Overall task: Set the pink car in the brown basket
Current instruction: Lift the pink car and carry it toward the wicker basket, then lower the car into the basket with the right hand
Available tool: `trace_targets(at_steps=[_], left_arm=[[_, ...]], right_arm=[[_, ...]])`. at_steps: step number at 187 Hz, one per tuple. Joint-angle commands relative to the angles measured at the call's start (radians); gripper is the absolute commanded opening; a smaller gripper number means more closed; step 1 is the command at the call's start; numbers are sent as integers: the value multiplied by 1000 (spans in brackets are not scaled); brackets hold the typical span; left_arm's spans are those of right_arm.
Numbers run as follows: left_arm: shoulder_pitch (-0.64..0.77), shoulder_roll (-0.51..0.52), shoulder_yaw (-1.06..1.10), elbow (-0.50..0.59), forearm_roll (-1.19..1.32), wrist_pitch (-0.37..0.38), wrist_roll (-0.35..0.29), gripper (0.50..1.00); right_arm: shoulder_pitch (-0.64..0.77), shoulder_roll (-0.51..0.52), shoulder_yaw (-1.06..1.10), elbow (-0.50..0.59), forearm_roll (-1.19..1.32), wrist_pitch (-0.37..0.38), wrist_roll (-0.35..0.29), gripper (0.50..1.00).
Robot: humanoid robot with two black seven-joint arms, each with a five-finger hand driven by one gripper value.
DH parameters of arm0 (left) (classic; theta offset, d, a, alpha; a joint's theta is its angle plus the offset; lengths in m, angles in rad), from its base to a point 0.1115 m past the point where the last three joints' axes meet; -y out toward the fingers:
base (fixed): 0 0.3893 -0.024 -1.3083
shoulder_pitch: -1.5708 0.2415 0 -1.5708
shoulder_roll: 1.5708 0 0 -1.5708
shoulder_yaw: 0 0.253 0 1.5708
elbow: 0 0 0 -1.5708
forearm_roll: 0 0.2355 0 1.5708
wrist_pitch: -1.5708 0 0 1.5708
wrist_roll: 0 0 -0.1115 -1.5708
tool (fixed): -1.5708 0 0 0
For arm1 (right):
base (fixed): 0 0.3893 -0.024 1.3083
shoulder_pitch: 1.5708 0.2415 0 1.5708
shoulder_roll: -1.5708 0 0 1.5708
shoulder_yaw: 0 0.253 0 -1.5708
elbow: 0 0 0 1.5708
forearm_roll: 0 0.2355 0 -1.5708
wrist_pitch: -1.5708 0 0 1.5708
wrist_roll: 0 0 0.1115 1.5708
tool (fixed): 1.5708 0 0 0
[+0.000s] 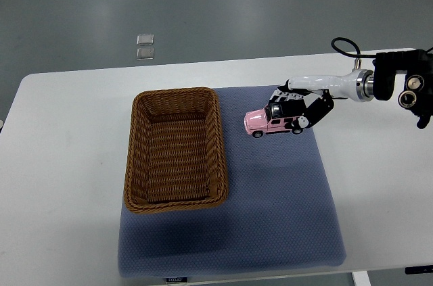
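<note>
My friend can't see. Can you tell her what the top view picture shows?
The robot's right hand grips a pink car over a blue mat, just right of an empty brown basket. Everything sits on a white table.

Bare blue mat [284, 191] lies between the pink car [272, 122] and the brown basket [176, 149], whose raised near wall alone intervenes
</note>
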Motion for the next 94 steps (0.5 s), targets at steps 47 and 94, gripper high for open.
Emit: trace_targets(at_steps=[47, 94], left_arm=[[-2, 0, -3, -1, 1, 0, 0, 1000], [-6, 0, -1, -8, 1, 0, 0, 1000]], right_arm=[[71, 161, -5, -64, 77, 1, 4, 500], [69, 434, -16, -276, 79, -8, 4, 500]])
